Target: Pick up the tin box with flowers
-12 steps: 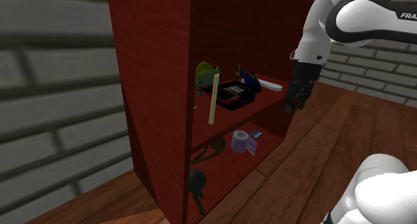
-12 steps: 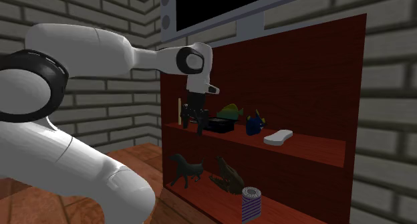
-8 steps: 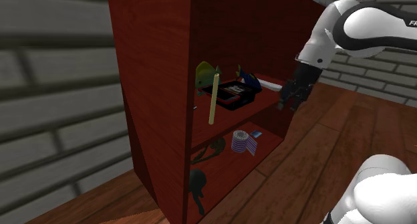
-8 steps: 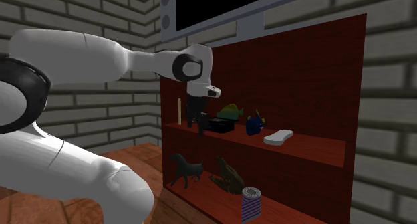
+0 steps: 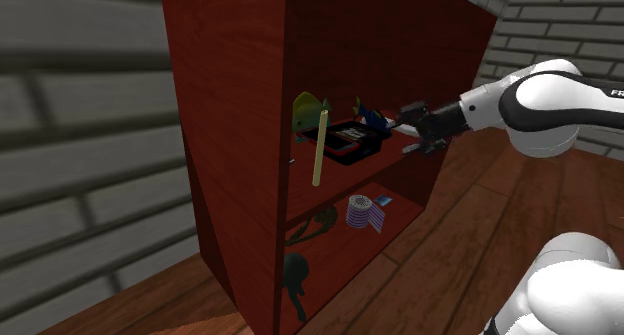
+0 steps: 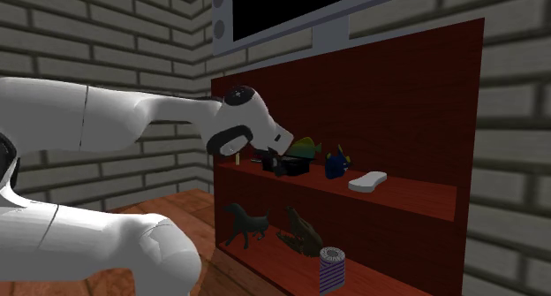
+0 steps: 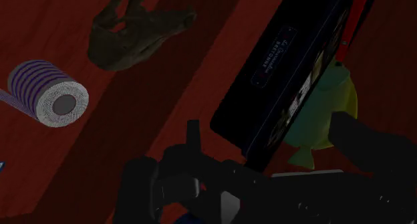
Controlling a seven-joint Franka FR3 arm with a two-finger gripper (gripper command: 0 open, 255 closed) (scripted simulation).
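The tin box (image 5: 350, 141) is dark with a red rim and a printed lid, and lies flat on the upper shelf. It also shows as tin box (image 6: 292, 167) and tin box (image 7: 287, 69). My gripper (image 5: 408, 121) reaches level into the shelf from the shoulder view's right, a short way from the box. In the second exterior view the gripper (image 6: 275, 163) is at the box's near end. In the wrist view the gripper (image 7: 277, 142) is open, its fingers (image 7: 366, 144) set wide on either side of the box's near corner, not touching it.
A yellow-green fish figure (image 5: 308, 113), a blue figure (image 5: 370, 112) and a white block (image 6: 368, 180) share the upper shelf. A pale stick (image 5: 320, 149) leans at its front edge. Below stand a striped roll (image 5: 363, 213), a frog (image 6: 303, 232) and a dark horse (image 6: 245, 223). Red cabinet walls (image 5: 230, 133) close in.
The hand has swung from hanging down beside the cabinet to pointing level into the upper shelf, and has moved closer to the tin box.
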